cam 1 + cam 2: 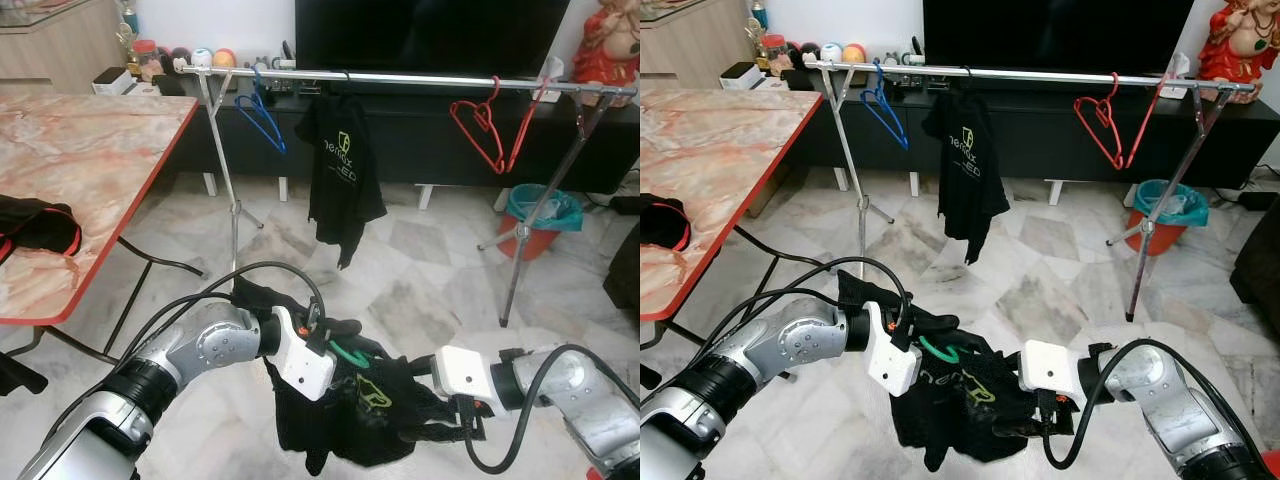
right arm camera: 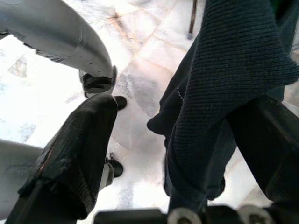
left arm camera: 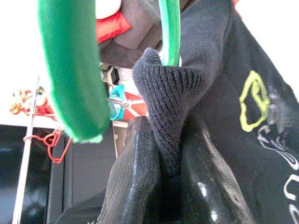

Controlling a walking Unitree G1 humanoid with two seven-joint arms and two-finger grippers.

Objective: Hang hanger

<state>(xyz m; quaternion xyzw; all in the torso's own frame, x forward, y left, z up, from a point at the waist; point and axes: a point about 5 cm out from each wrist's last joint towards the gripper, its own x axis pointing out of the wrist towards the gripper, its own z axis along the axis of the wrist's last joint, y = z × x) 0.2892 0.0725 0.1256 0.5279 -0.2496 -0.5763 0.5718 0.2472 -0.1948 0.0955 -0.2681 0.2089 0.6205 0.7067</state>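
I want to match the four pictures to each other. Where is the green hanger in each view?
Left eye view: green hanger, low centre, above the black shirt, by the left claw.
Right eye view: low centre.
Left wrist view: upper part, thick green bar.
Right wrist view: I cannot make it out.
Shared landmark: red hangers on the rail, also in the left wrist view.

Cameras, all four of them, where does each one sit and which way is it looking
Left eye: head, forward and down at the rack; both arms show, holding the black shirt.
Right eye: same head, same scene, shifted sideways.
Left wrist: along the left gripper, pinching shirt fabric beside the green hanger.
Right wrist: along the right gripper, its fingers spread, shirt draped against one; the left arm shows.
Shared: shirt in all four.
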